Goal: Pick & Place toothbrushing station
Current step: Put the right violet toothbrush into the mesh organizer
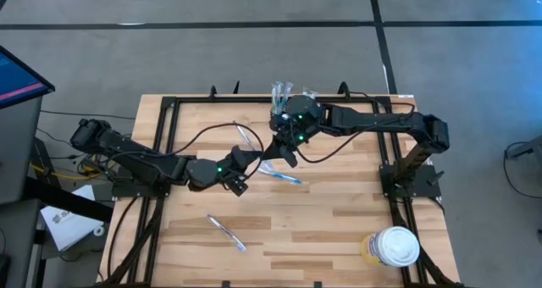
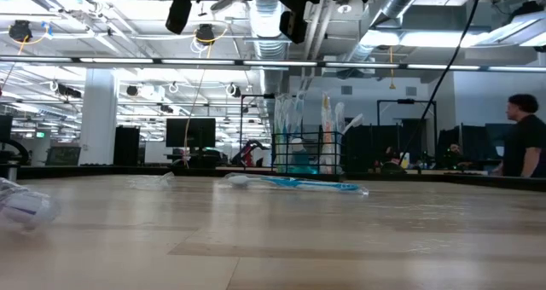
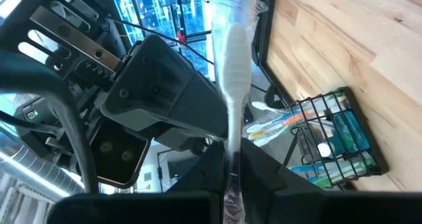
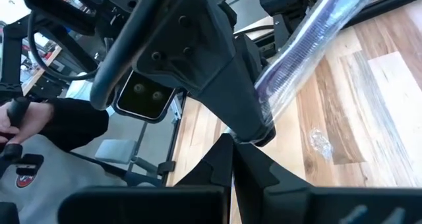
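Both grippers are raised over the middle of the table, close together. Left gripper (image 1: pixel 247 157) is seen closed on a wrapped toothbrush (image 3: pixel 232 85), whose long axis runs straight out from between the fingers in the left wrist view. Right gripper (image 1: pixel 282 146) is likewise shut on the same wrapped brush (image 4: pixel 316 46), held slantwise. Between the two tools only a small gap is left, and the one brush is being passed. The holder (image 1: pixel 284 102) stands at the far edge of the table, upright, already stocked with brushes; it lies beyond the right gripper, just beside that arm's wrist, so the right arm is judged the nearer. From the left gripper it lies farther, up and to the right in the high view. Two more brushes lie flat on the table (image 1: pixel 339 212), and a lidded tub (image 1: pixel 396 246) stands at the near right corner. Much of the holder is hidden from above by the right arm.
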Controlling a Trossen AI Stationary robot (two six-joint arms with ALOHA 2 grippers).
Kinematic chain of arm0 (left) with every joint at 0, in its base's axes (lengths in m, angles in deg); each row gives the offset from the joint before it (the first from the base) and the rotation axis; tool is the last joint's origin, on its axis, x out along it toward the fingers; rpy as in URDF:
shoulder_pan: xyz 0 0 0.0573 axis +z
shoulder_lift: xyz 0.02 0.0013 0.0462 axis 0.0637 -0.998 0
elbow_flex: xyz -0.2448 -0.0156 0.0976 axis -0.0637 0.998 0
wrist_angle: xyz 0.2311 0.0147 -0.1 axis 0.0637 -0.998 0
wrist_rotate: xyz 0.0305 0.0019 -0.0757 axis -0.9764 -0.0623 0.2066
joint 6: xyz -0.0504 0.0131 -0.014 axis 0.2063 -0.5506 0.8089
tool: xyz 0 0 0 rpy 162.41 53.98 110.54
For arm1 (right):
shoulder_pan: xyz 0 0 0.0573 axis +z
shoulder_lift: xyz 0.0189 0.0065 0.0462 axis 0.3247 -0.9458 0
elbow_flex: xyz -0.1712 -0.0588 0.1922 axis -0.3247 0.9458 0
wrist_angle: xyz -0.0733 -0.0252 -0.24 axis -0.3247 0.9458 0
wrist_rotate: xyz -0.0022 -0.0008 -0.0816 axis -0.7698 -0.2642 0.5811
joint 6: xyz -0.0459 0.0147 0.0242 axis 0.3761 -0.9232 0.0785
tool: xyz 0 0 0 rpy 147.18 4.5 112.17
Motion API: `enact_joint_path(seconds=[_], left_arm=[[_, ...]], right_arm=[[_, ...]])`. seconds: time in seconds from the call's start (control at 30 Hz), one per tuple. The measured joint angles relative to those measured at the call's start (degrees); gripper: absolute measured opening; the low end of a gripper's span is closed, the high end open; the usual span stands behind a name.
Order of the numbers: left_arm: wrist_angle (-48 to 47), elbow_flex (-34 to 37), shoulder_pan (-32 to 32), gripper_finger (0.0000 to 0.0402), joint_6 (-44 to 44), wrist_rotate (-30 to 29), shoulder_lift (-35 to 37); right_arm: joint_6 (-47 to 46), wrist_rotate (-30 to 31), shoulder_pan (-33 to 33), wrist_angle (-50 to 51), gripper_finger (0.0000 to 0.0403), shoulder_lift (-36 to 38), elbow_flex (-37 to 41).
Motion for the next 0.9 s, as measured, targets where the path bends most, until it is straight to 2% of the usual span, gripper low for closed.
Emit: enact_joint_path(seconds=[0.33,0.67,0.9], left_arm=[[0.2,0.0,0.0,0.0012,0.5,-0.7,0.0],[-0.3,0.0,0.0,0.0014,0.5,-2.7,0.0],[-0.5,0.0,0.0,0.0014,6.7,-3.2,0.0]], right_arm=[[3.3,-2.6,-0.6,-0.2,0.0003,0.0,0.0],[3.8,-13.3,-4.4,0.4,0.0082,0.0,0.0],[7.5,-15.0,-8.6,4.7,0.0096,0.0,0.0]])
